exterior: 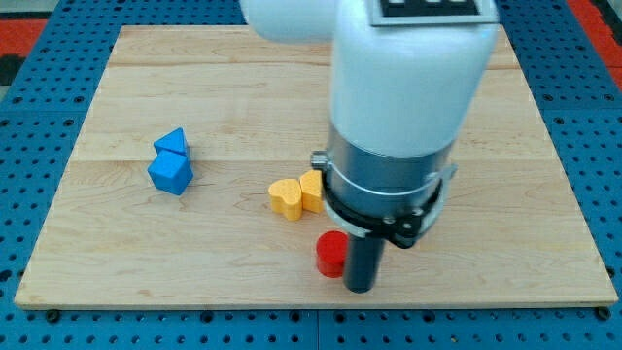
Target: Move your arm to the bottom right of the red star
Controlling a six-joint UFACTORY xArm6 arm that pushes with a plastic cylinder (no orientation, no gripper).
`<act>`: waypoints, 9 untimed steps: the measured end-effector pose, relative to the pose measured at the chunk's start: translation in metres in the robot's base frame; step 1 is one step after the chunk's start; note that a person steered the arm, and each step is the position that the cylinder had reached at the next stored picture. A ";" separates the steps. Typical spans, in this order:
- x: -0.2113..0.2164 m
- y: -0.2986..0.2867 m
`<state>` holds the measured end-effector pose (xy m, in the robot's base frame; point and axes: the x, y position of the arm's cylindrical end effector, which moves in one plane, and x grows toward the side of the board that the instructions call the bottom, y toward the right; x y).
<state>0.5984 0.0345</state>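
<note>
Now my tip (360,289) rests on the board (117,262) just right of a red block (331,254) near the bottom edge; its shape is round. I'm placed beside it, pushing nothing.

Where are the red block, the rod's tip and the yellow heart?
red block (331,254): camera view, its top face.
my tip (360,289): camera view, rod's very end.
yellow heart (287,198): camera view, its top face.
</note>
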 end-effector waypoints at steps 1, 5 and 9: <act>-0.011 -0.036; -0.024 0.139; -0.035 0.149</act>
<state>0.5631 0.1830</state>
